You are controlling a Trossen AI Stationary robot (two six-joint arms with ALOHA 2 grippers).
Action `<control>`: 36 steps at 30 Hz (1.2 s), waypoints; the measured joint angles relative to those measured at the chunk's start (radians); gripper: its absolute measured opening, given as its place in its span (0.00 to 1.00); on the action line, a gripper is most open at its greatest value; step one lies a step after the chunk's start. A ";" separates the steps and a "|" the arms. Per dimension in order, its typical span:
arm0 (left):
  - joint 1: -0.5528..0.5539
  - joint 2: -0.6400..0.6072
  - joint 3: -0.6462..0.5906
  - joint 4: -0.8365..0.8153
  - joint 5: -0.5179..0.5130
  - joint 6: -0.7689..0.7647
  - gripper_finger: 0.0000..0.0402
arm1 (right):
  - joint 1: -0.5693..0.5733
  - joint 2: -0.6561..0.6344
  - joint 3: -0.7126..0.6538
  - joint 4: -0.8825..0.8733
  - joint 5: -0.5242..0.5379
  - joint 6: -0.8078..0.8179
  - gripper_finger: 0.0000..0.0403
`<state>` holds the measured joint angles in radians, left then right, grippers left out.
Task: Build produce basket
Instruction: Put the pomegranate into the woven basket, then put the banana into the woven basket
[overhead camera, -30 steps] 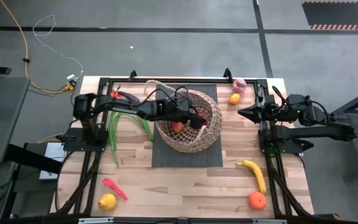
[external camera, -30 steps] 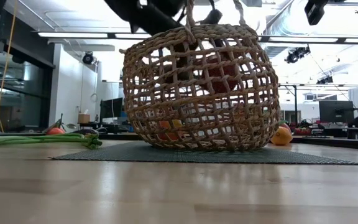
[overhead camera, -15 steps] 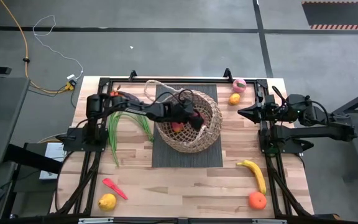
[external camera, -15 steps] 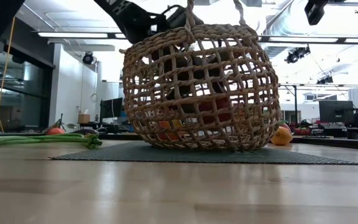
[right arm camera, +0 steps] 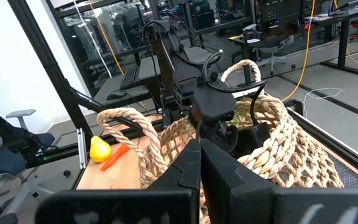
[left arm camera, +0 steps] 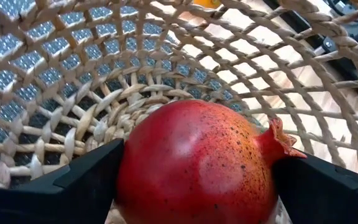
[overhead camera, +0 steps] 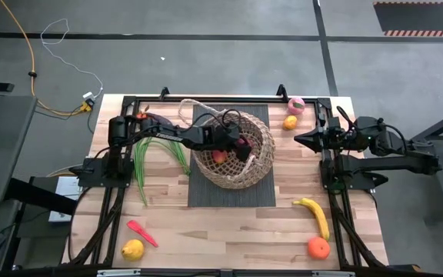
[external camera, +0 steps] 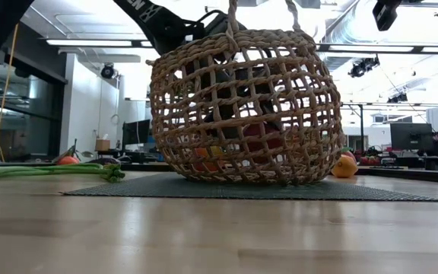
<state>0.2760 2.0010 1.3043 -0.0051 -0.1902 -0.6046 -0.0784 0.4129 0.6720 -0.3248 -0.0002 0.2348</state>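
While the right gripper [overhead camera: 298,140] waits shut, the left gripper [left arm camera: 194,180] (inside the basket [overhead camera: 261,163]) clamps a pomegranate [left arm camera: 197,162]

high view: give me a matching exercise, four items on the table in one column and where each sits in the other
Items:
1. banana
2. lemon
3. green beans
4. pomegranate

Places:
A. left of the basket, on the wood
B. in the basket, between the left pincer's fingers
C. near left corner
D. right side, just above the orange

Pairs: 1-D, 2-C, 3-A, 4-B
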 joint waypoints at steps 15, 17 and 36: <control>0.006 0.000 0.000 0.032 -0.002 0.022 0.90 | 0.000 0.000 0.000 0.000 0.000 0.011 0.00; 0.007 0.000 0.000 0.032 -0.001 0.029 0.92 | 0.000 0.000 0.000 0.000 0.000 0.011 0.00; 0.053 -0.004 0.085 0.021 0.193 0.041 0.99 | 0.000 0.000 0.000 0.000 0.000 0.008 0.00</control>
<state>0.3294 1.9972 1.3894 0.0158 0.0025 -0.5634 -0.0784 0.4129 0.6720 -0.3252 -0.0002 0.2428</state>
